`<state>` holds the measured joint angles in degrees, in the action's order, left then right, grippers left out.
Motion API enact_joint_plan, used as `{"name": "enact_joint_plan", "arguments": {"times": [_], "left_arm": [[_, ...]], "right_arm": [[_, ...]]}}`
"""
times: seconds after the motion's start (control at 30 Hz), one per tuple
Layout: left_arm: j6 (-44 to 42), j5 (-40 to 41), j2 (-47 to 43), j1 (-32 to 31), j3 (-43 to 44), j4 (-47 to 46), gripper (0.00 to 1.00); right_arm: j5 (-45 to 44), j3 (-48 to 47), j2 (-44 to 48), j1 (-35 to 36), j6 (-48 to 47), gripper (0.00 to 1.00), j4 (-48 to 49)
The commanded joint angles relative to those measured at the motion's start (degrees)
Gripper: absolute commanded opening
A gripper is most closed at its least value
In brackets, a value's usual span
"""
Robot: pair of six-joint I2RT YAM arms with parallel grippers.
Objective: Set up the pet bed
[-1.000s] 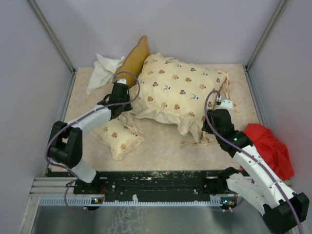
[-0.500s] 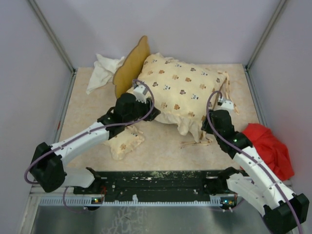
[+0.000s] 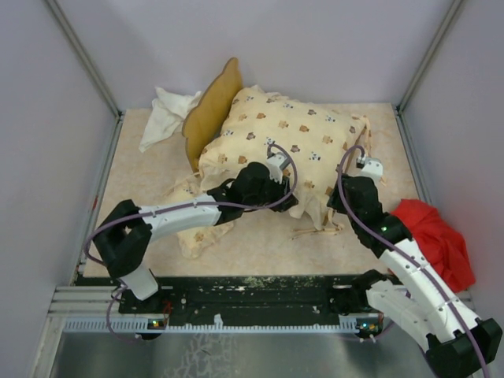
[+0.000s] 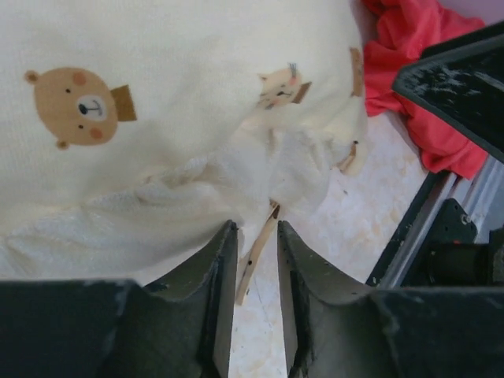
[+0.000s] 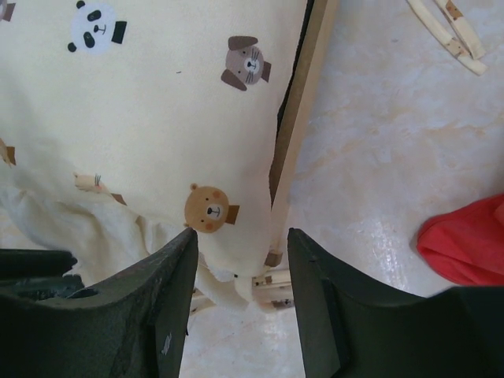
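Currently the left arm (image 3: 181, 211) stretches toward two o'clock, left pincer (image 4: 256, 232) slightly parted at the cushion (image 3: 299, 130) hem; the right pincer (image 5: 240, 236) hangs released above the frame (image 5: 303, 110).

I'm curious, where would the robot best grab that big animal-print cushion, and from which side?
By the thin frilly hem on the near edge of the cushion, coming in low from the front. The middle looks too puffy and wide to pinch, while the hem hangs loose past the bed frame and should probably be easy to grip.
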<state>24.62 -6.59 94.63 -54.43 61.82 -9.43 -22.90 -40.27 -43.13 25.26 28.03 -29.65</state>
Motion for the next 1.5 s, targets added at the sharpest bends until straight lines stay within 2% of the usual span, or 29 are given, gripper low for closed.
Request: {"name": "enact_joint_plan", "arguments": {"times": [0.0, 0.07, 0.17, 0.47, 0.5, 0.57, 0.67, 0.73, 0.77, 0.87, 0.93, 1.2, 1.47], "left_arm": [[-1.0, 5.1, 2.2, -0.4, 4.2, 1.4, 0.18], [-2.2, 10.4, 1.8, -0.2, 5.4, 3.7, 0.01], [-2.6, 15.2, -0.7, 1.0, 4.4, 4.1, 0.00], [0.0, 19.2, -5.7, 3.2, 2.0, 7.4, 0.00], [-0.1, 18.7, -6.2, 3.2, 2.0, 7.8, 0.01], [-2.2, 13.7, -7.5, 3.0, 1.2, 6.2, 0.09], [-4.3, 6.5, -9.3, 2.3, -2.5, -2.8, 0.25], [-5.7, 3.6, -9.3, 1.9, -4.5, -7.8, 0.32], [-6.6, 2.4, -9.0, 1.7, -5.0, -9.1, 0.35], [-10.7, -0.2, -8.0, 0.8, -6.1, -13.2, 0.39], [-12.8, -1.6, -7.3, 0.0, -6.1, -15.4, 0.41], [-11.8, -2.5, -1.0, -1.7, -1.9, -17.5, 0.46], [-9.5, -3.5, 4.1, -2.4, -1.8, -25.0, 0.51]], "right_arm": [[-0.4, -2.1, 1.2, -0.2, -1.0, 0.50, 1.8], [1.0, -0.8, 1.1, -0.2, -1.8, 0.51, 3.1], [2.9, 0.1, 0.2, -0.2, -2.5, 0.51, 5.2], [6.0, -0.3, -5.7, -0.2, -2.5, 0.60, 10.3], [5.6, 0.0, -6.2, -0.2, -2.5, 0.62, 10.4], [5.2, 0.7, -6.8, -0.2, -2.5, 0.63, 10.9], [5.2, 1.6, -7.5, -0.2, -2.6, 0.64, 12.7], [6.4, 1.9, -8.5, -0.2, -2.9, 0.58, 14.5], [7.6, 1.5, -9.1, -0.2, -3.0, 0.51, 15.1], [10.9, -1.0, -9.7, -0.2, -1.9, 0.22, 15.4], [12.3, -2.3, -8.9, -0.2, -0.4, 0.11, 16.1], [17.8, -4.3, -8.4, -0.2, 9.2, 0.07, 20.5], [19.3, -3.1, -8.5, -0.2, 15.6, 0.04, 24.8]]}}
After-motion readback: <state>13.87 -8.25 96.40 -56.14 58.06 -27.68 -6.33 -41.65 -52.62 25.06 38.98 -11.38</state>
